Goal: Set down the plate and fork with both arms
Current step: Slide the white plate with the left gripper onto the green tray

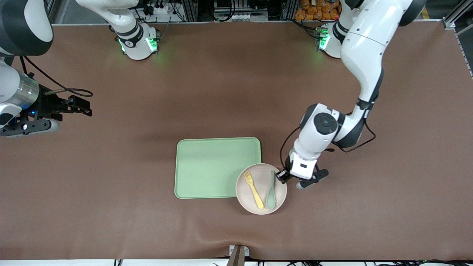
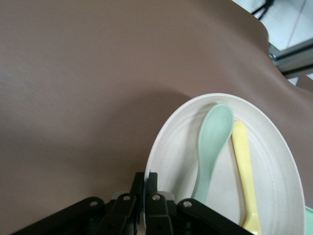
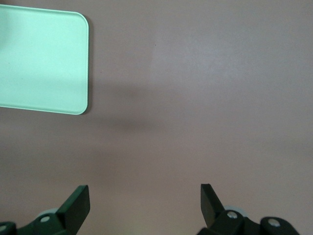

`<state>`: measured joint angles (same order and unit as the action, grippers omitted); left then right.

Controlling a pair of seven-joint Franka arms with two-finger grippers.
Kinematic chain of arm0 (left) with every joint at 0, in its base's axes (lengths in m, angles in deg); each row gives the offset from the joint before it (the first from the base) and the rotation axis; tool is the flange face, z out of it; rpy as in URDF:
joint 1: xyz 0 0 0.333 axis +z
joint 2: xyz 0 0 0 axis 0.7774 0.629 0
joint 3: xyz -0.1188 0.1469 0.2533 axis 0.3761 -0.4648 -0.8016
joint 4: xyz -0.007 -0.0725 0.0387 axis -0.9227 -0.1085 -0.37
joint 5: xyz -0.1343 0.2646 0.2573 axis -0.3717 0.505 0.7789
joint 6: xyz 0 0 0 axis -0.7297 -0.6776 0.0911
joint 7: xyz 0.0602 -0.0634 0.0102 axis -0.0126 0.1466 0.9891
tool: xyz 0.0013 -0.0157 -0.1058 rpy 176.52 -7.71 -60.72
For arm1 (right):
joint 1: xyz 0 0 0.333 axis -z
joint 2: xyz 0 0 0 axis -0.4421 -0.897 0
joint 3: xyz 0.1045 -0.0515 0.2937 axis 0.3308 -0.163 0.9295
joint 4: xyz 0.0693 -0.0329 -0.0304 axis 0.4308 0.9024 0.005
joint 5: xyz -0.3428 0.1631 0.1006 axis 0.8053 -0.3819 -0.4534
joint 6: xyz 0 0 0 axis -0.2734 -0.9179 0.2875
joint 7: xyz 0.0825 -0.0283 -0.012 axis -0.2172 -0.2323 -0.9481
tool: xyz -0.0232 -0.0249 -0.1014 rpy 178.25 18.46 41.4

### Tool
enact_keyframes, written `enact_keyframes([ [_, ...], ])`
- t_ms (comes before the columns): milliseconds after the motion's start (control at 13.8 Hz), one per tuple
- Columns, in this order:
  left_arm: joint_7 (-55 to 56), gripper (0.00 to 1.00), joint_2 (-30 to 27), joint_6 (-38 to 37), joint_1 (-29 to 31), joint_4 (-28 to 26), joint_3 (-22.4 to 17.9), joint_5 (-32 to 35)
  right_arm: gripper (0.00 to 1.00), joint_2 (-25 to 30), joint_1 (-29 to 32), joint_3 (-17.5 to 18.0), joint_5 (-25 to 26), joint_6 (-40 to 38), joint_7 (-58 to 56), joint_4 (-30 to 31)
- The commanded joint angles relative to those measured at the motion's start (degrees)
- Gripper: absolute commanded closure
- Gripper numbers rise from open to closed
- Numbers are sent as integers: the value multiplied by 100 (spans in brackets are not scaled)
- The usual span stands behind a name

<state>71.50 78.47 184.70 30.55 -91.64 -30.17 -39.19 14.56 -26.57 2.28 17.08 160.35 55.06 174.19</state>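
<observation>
No text or label can be read anywhere.

1. You lose the tray's [image 1: 207,166] five o'clock corner under the plate [image 1: 258,192].
2. Your right wrist view crops that tray.
3. Your left wrist view cuts off the fork's [image 2: 244,171] tines.

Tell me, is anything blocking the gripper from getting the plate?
No. The left gripper is already shut on the rim of the plate, which carries the fork and spoon. The right gripper waits open over the table.
</observation>
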Motion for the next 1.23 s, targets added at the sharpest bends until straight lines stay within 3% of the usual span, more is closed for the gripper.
enact_keyframes([
  [0, 336, 100, 262, -6, -499, 433, -313, 144, 0, -57, -46, -7, 153, 130, 195, -31],
  [580, 1373, 100, 237, -225, -1502, -5, -481, 171, 0, -197, 34, -7, 110, 359, 415, -31],
  [870, 1409, 100, 237, -420, -1486, -32, -481, 171, 0, -443, -150, -7, -110, 500, 511, -31],
  [1160, 1540, 100, 289, -419, -1459, -23, -490, 171, 0, -566, -554, -7, -101, 807, 1310, -31],
])
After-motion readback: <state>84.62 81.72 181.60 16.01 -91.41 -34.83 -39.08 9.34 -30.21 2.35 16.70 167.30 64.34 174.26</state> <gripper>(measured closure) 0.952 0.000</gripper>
